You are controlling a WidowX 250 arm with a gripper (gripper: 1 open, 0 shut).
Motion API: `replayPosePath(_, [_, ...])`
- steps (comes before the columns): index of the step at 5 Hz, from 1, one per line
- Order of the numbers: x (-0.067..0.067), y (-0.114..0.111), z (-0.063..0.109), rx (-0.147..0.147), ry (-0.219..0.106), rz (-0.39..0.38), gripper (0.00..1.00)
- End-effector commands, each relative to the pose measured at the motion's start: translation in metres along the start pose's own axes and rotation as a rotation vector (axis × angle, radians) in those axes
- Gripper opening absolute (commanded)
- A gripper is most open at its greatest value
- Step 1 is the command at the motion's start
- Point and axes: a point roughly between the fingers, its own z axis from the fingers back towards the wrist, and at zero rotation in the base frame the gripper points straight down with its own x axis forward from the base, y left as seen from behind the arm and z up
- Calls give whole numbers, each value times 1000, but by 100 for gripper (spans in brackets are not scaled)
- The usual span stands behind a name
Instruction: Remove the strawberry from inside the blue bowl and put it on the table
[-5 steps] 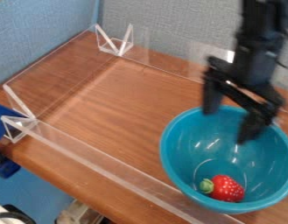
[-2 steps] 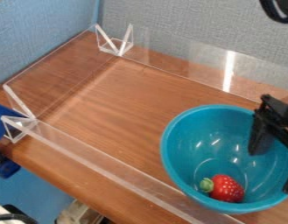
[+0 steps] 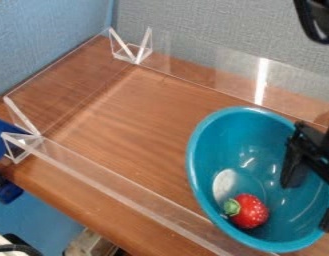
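Observation:
The blue bowl (image 3: 218,140) stands at the right end of the table (image 3: 140,110) and looks tipped, showing much of its inside. The strawberry (image 3: 248,211), red with a green top, lies low in the bowl near its front wall. My gripper (image 3: 314,188) is at the picture's right edge, over the right side of the bowl, pointing down. Its black fingers (image 3: 300,160) straddle the bowl's right wall, gripping the rim. It is right of the strawberry and not touching it. Part of the gripper is cut off by the frame.
Low clear acrylic walls (image 3: 87,165) edge the tabletop, with clear triangular brackets at the back (image 3: 131,46) and left front (image 3: 20,142). A blue panel (image 3: 47,30) rises behind. Bare wood lies left of the bowl.
My gripper moved right and down, from above the bowl's rear to its right side. The bowl changed pose and now looks tipped; the strawberry sits slightly further left.

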Motion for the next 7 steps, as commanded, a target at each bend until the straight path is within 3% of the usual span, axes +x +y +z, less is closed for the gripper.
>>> replayPosePath(1, [5, 7, 4, -1, -25, 21, 100])
replayPosePath(3, [16, 9, -17, -4, 3, 26, 100])
replayPosePath(5, [15, 24, -31, -6, 33, 64, 100])
replayPosePath(6, [15, 26, -35, -2, 44, 75, 0])
replayPosePath(7, [15, 29, -38, 2, 47, 83, 0])
